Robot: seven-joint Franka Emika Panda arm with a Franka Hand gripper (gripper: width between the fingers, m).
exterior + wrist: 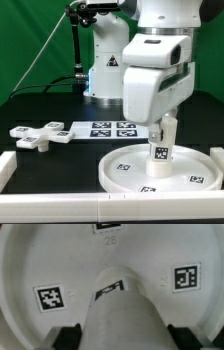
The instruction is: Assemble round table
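Post (162, 143) of the round table stood upright in my gripper (163, 126), fingers clamped on its sides, its foot at the middle of the rimmed disc (135, 178). I judged it needed a plumb, centred, gentle seating without skating the disc.

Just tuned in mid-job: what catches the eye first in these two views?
The gripper, shut on the short thick post, holds it upright over the middle of the large round disc at the exterior view's lower right. Whether the post is seated there I cannot tell. The cross-shaped piece lies apart at the exterior view's left, beside the marker board.
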